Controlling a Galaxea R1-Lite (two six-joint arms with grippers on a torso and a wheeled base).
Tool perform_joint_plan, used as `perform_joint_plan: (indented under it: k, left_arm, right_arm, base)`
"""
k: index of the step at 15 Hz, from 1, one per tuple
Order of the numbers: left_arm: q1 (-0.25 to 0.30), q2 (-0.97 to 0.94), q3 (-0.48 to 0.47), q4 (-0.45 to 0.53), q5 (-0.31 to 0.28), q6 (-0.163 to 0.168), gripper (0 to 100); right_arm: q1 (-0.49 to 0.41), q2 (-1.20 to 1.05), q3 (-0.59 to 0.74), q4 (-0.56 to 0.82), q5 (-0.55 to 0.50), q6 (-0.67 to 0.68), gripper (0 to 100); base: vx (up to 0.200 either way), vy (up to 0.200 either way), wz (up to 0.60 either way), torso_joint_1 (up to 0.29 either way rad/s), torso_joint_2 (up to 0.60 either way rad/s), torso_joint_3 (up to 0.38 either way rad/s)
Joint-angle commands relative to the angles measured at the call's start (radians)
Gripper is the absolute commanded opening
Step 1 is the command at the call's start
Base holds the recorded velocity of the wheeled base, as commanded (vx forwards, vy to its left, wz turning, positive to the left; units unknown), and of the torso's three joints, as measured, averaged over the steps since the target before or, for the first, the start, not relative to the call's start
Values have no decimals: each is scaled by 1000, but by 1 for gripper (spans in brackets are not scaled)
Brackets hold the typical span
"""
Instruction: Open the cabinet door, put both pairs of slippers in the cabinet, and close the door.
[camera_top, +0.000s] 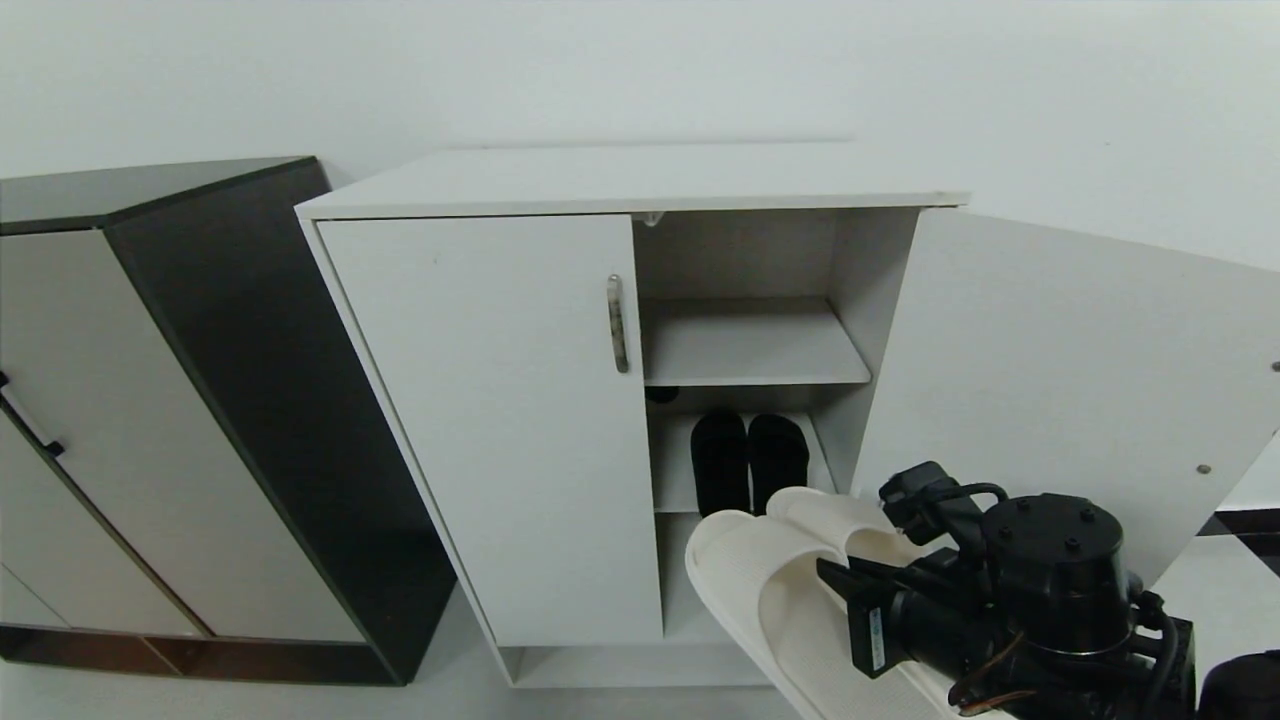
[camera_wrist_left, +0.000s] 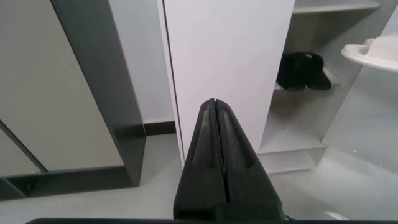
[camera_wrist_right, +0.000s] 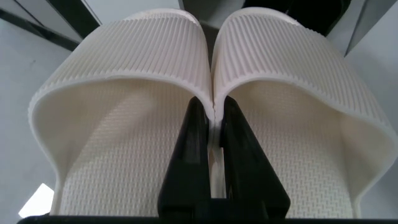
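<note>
right gripper (camera_wrist_right: 213, 111) clamped on the touching inner edges of the ribbed cream-white rubber slipper pair (camera_top: 790, 570), at 5 o'clock in the head view | black slipper pair (camera_top: 748, 462) at its 11 o'clock, on the middle shelf of the white wooden cabinet (camera_top: 620, 180) | right door (camera_top: 1060, 370) open | left gripper (camera_wrist_left: 214, 106) pressed together

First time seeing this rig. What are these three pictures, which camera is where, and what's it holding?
It is a two-armed robot on wheels. The wide picture comes from a camera on its head; the other two come from its wrists, looking along each gripper. The right gripper pinches the white slippers together by their inner edges, in front of the white cabinet. Its right door stands open, the left door shut. The black slippers already lie on a lower shelf. The left gripper is shut and holds nothing.
</note>
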Motion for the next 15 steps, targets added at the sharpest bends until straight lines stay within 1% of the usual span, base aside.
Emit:
perform_joint_plan:
  k: [1,4,5,12,13,15]
  left_arm:
    - [0,1,0,0,0,-1,0]
    - [0,1,0,0,0,1,0]
    - [0,1,0,0,0,-1,0]
    - [0,1,0,0,0,1,0]
    - [0,1,0,0,0,-1,0]
    - [0,1,0,0,-1,3,0]
  right_arm:
    - [0,5,4,-17,-2,-2,0]
    - [0,9,10,-18,0,-10,0]
    - [2,10,10,-18,0,-10,0]
    - [0,18,5,-20,-2,-10,0]
    - [-3,30,2,-20,-29,-13,0]
    - [-1,98,-27,-55,-183,-45,0]
  base:
    - [0,0,0,-61,452,373]
    - [0,0,0,-31,417,375]
    - [0,0,0,-17,207,203]
    - [0,0,0,-1,26,21]
    - [0,0,0,0,0,0]
    - [0,0,0,0,0,0]
